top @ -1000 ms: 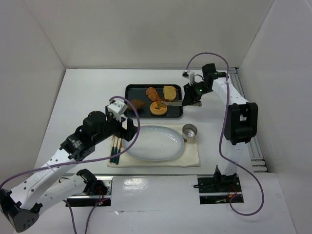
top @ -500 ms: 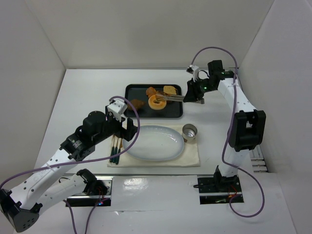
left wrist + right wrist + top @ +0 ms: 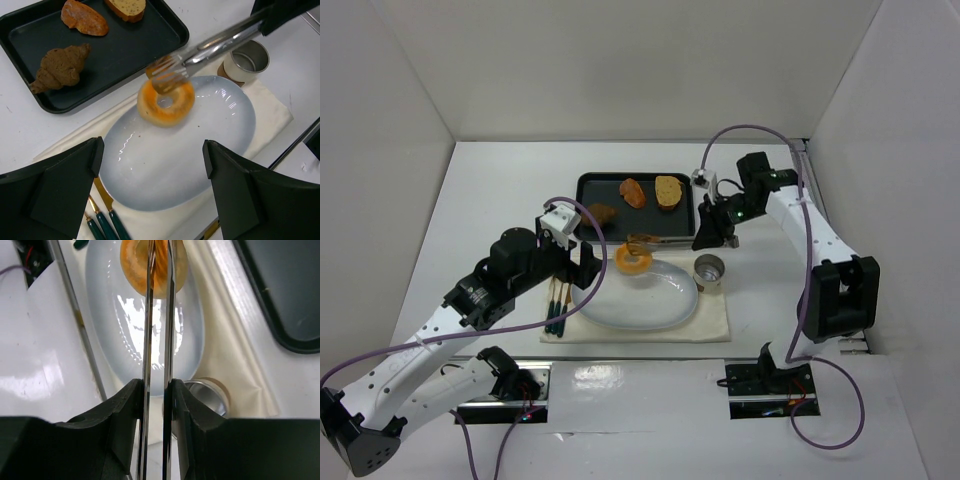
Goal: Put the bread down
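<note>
Bread [image 3: 166,102] is hanging in the tongs [image 3: 215,42], sitting over the far end of the white plate [image 3: 150,175]; I can't tell whether it's touching yet. My right hand [image 3: 156,400] is clenching the tongs, pinching the ring. So the pickup's looking done, since it's off the black tray [image 3: 30,95] where the other pieces are lying. I'm guessing what's remaining is lowering it and letting go. My left hand [image 3: 582,268] is hovering near the plate, spread wide, grasping nothing.

Tray [image 3: 605,188] behind plate [image 3: 640,300] on cloth [image 3: 715,318], cup [image 3: 709,270] at its R, cutlery [image 3: 557,305] L, bread [image 3: 634,259] in tongs [image 3: 665,240] over plate's far end.
</note>
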You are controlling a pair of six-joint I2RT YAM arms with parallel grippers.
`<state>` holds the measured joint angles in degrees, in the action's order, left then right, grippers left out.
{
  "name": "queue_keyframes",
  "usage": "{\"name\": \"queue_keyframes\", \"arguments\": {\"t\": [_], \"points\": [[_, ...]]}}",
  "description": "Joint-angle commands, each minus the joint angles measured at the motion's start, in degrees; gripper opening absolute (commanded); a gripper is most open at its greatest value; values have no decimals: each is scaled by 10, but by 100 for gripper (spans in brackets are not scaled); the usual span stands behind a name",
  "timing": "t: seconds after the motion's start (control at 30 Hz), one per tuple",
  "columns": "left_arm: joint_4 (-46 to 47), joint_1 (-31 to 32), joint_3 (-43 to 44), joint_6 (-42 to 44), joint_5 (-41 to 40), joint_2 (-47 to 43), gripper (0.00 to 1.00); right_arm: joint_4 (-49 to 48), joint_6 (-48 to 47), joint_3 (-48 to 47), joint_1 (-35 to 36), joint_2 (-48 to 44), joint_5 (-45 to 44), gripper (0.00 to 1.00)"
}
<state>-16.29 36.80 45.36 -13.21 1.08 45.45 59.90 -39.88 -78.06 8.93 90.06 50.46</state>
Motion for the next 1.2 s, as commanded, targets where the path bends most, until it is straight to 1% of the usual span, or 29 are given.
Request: {"name": "queue_keyframes", "arguments": {"t": [0.0,0.17,0.27,0.3,0.4,0.43,0.5,0.53,0.67,0.73,0.8,0.97,1.17], "points": [[21,-2,1,15,-10,-10,100,34,-30,27,26,-35,22,0],[21,-2,1,15,-10,-10,100,-14,-17,82,58,-63,-14,0],[21,-2,1,15,-15,-10,100,-32,-3,100,75,-63,-32,0],[21,-2,1,15,-15,-10,100,-41,4,108,75,-63,-32,1],[21,-2,1,15,-15,-10,100,-59,11,120,80,-68,-45,8],[21,-2,1,15,-15,-10,100,-59,11,120,80,-68,-45,17],[21,-2,1,15,-15,-10,100,-65,17,120,80,-74,-50,25],[21,-2,1,15,-15,-10,100,-65,17,120,80,-74,-50,34],[21,-2,1,15,-15,-10,100,-71,17,125,80,-80,-62,48],[21,-2,1,15,-15,-15,100,-71,23,125,80,-85,-62,52],[21,-2,1,15,-15,-15,100,-76,23,125,80,-91,-62,54],[21,-2,1,15,-15,-15,100,-71,23,120,80,-96,-62,54],[21,-2,1,15,-15,-15,100,-65,28,93,74,-132,-62,54]]}}
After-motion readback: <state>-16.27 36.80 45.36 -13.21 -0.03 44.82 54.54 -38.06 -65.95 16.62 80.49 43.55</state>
